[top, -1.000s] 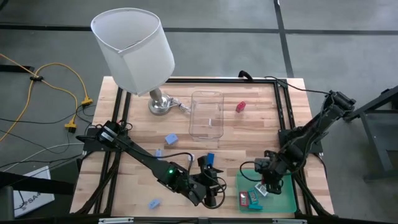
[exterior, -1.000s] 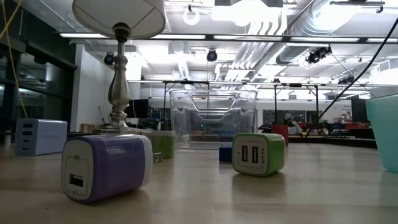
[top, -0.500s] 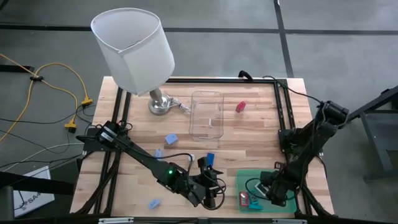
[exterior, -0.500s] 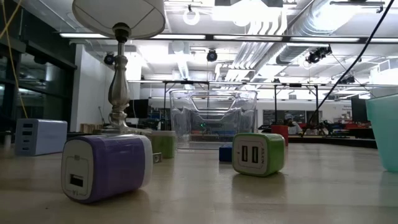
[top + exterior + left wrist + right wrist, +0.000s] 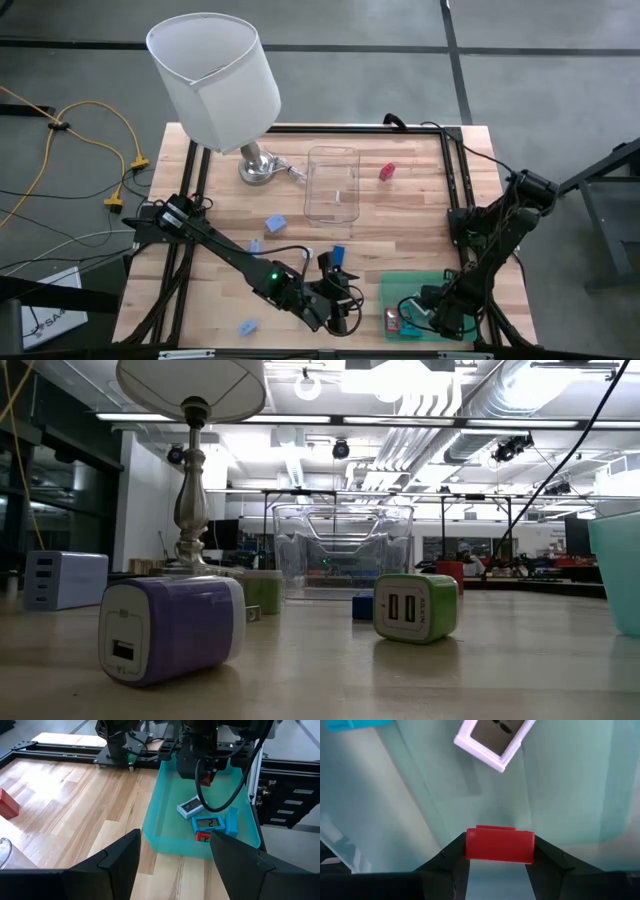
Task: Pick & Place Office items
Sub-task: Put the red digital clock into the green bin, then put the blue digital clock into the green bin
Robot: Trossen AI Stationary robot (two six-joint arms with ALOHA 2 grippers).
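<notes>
The right gripper hung low over the flat green plastic tray at the near right of the tabletop, jaws pinching a small red blocky office piece. Placement was in hand; the next move called for spreading the jaws over bare tray floor, clear of the white-framed piece just beyond. The tray's rim stood close, probably leaving little margin. The left gripper waited beside the tray, jaws spread and empty. Farther off, another red piece lay beside the clear plastic box, with open wood around.
</notes>
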